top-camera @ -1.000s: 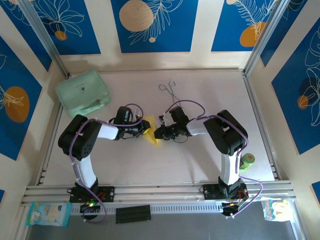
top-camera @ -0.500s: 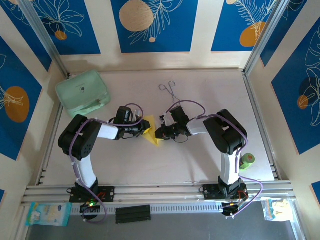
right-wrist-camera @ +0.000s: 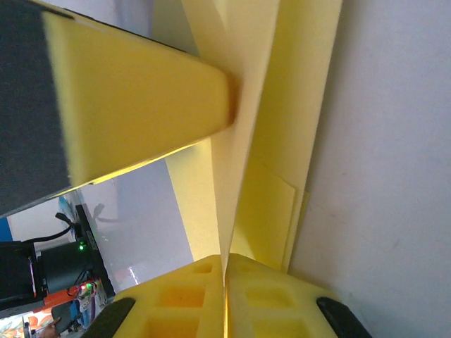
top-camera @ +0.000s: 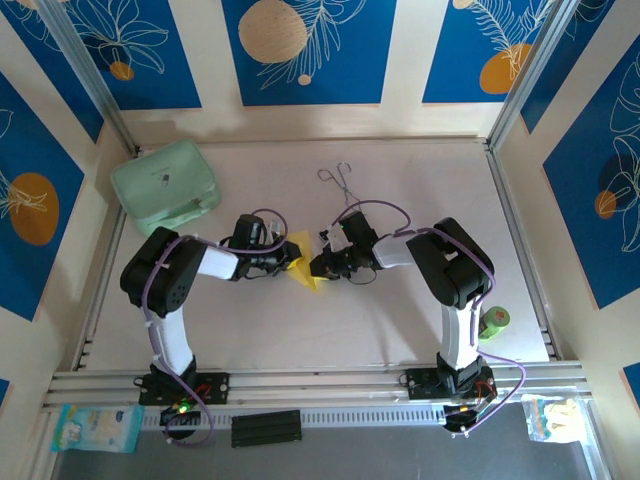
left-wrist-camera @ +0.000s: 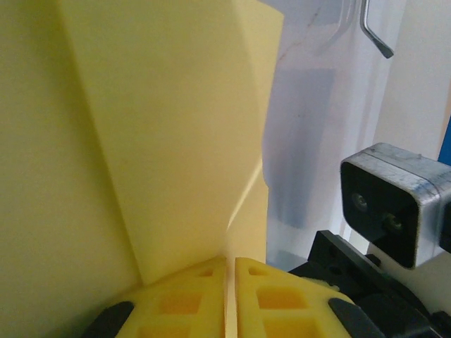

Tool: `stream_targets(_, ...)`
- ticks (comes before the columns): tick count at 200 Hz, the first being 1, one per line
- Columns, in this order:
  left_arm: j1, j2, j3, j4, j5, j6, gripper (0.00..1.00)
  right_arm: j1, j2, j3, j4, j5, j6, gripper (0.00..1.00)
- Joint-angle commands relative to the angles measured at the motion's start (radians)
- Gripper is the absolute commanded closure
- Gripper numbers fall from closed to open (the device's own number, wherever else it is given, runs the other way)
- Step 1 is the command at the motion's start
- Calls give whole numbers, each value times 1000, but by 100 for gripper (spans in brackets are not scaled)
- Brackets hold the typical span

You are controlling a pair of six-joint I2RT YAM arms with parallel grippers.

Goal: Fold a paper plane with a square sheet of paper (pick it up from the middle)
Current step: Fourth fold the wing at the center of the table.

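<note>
The folded yellow paper (top-camera: 305,272) sits in the middle of the desk (top-camera: 400,310). The left hand (top-camera: 285,262) is clamped on its left edge and the right hand (top-camera: 316,267) on its right. These opposed pinches probably steady it for creasing.

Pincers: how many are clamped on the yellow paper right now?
2. The left pincer grips the yellow paper from its left side, and the right pincer grips it from its right. Both are shut on it.

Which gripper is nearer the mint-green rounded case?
Left. The left gripper sits right of the mint-green rounded case, nearer the front; the right gripper is farther right, across the folded yellow paper.
</note>
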Motion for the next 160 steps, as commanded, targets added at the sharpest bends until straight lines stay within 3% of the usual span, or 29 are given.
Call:
stream_targets(1, -7, 20, 14, 17, 16, 21, 87, -10, 33, -9, -118, 33, 7, 89)
stream_targets(160, -8, 31, -10, 22, 0, 17, 87, 6, -72, 15, -271, -45, 28, 83)
